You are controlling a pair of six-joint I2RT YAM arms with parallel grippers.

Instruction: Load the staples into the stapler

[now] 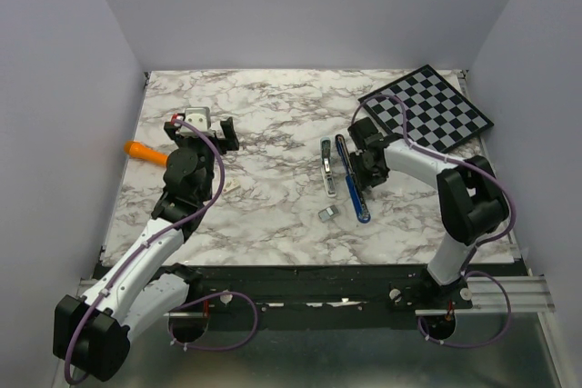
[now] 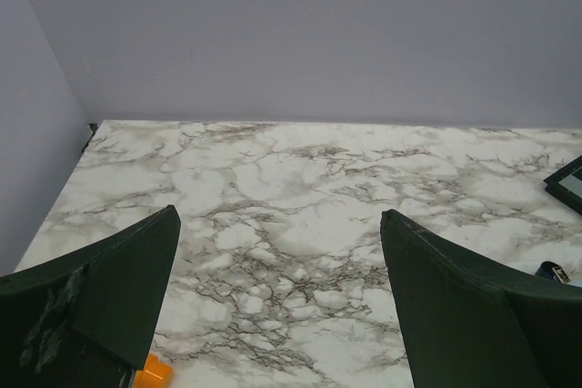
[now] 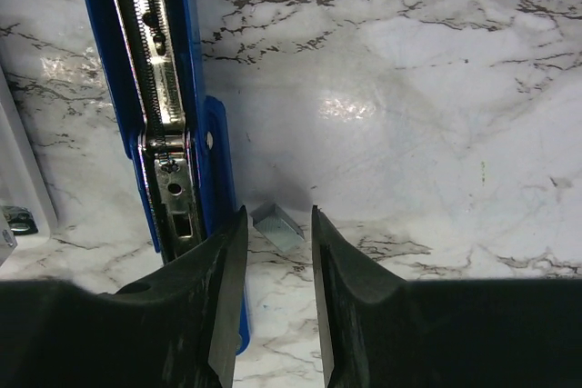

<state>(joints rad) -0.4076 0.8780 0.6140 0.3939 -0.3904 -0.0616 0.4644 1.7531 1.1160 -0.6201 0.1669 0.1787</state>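
My right gripper is low over the marble table, its jaws parted only narrowly. A small grey block of staples lies flat on the table in the gap just ahead of the tips. It sits a little askew to the jaws, and I see a sliver of space on either side, so nothing is pinched. The stapler lies swung open just outside my left-hand finger, the blue base running straight ahead from that finger with the silvery channel facing up. The finger's outer edge overlaps the near end of the base; I cannot tell whether they touch. From the top camera a separate light-coloured thing lies alongside the base, on its far side from the jaws, and a small silvery piece rests near that thing's end.

My left gripper is well away from all this, its jaws spread wide with only bare marble between them. An orange stick lies outside its left finger and a checkerboard is far out past its right finger.
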